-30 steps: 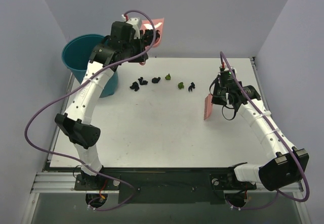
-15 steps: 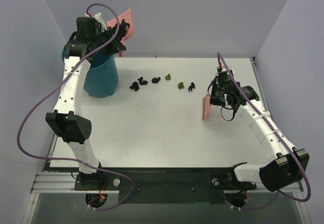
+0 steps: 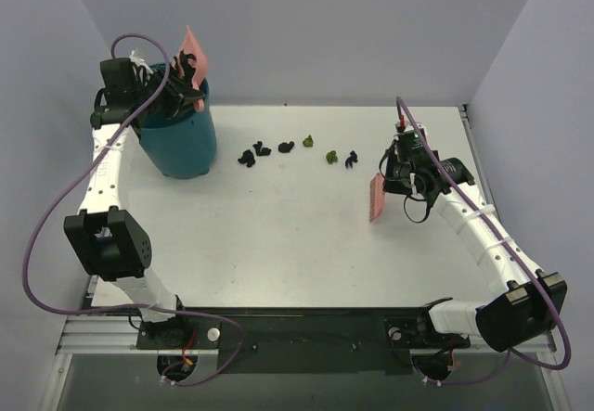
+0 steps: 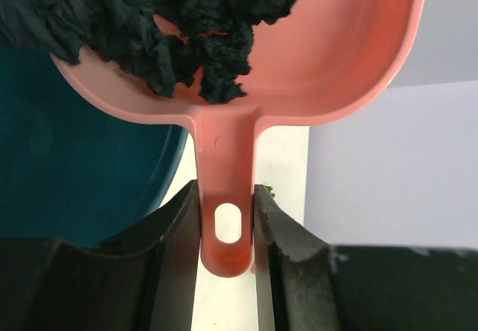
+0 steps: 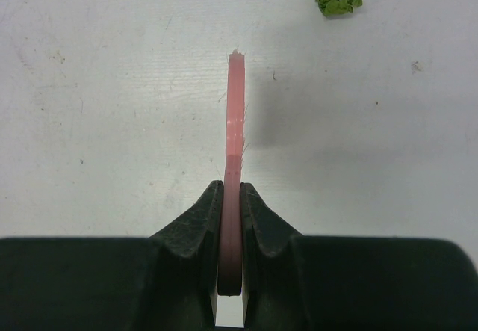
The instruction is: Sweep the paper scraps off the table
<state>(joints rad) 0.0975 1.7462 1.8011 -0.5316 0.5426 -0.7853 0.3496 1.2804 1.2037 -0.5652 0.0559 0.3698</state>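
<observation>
The pink dustpan (image 4: 299, 54) holds a heap of black paper scraps (image 4: 172, 39) and is tipped over the teal bucket (image 3: 181, 142). The left gripper (image 4: 228, 226) clamps the dustpan's handle, its arm stretched to the far left corner. More black and green scraps lie in a row on the table (image 3: 278, 235), between the bucket and the right gripper (image 5: 231, 196), which is closed on the brush (image 5: 234, 114).

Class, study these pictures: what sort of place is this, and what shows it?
Probably a robotics test cell: two robot arms bolted at a walled white table, with scattered paper scraps, a pink dustpan and teal bucket.
</observation>
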